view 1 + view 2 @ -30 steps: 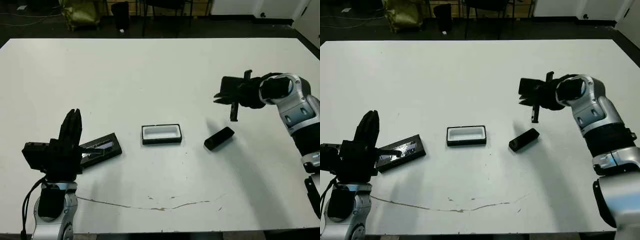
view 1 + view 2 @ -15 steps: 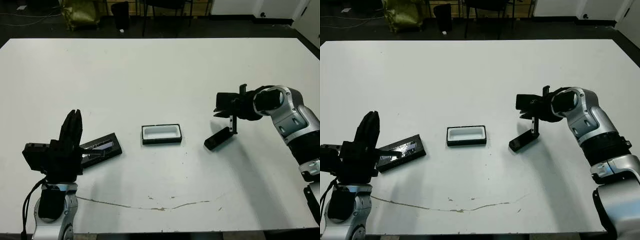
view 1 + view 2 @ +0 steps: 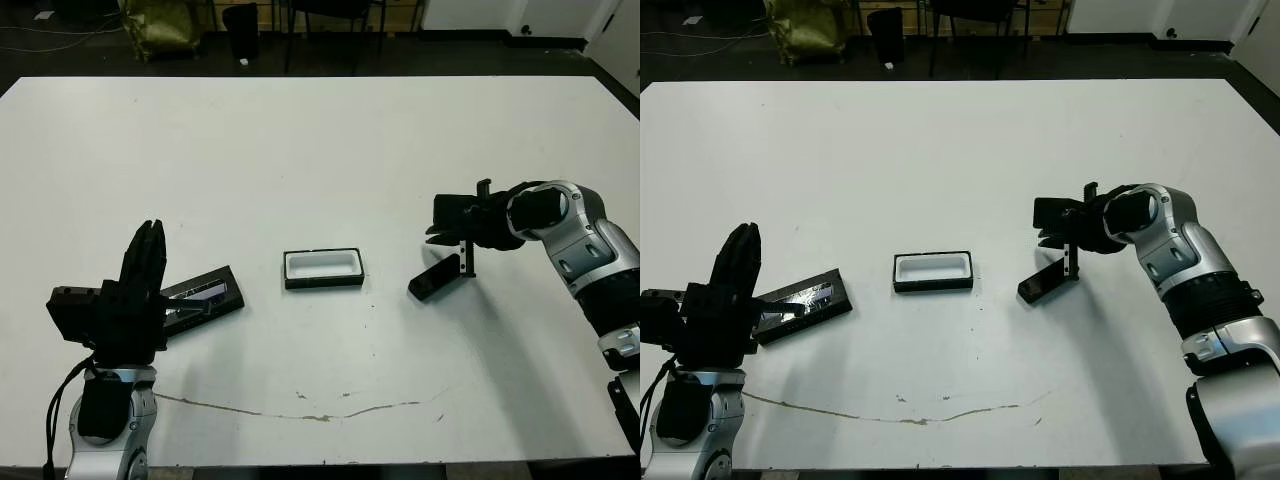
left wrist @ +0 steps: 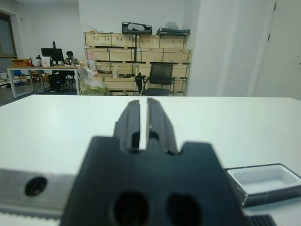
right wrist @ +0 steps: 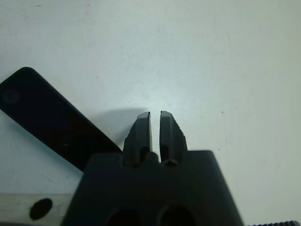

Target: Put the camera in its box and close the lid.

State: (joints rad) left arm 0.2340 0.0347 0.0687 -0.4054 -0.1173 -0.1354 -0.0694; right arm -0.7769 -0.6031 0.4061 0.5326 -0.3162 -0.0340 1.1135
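The camera (image 3: 435, 278), a small matte-black bar, lies at an angle on the white table (image 3: 300, 150), right of centre. My right gripper (image 3: 472, 270) points left and down at bare table just behind the camera with its fingers shut on nothing. In the right wrist view its fingertips (image 5: 143, 120) sit just beside the camera (image 5: 51, 117). The box (image 3: 322, 284), black-walled with a white lining, stands open and empty at the middle. The lid (image 3: 205, 295) lies flat to the box's left, its glossy strip showing. My left gripper (image 3: 150, 235) hovers shut above the lid's left end.
A thin cracked line (image 3: 320, 412) runs across the table near its front edge. Chairs and dark floor lie beyond the far edge. The left wrist view shows the box (image 4: 263, 181) and, far off, shelves and a person at a desk (image 4: 70, 55).
My right gripper has come down and slightly left, from above the table to just behind the camera. The camera, box, lid and left arm have stayed put.
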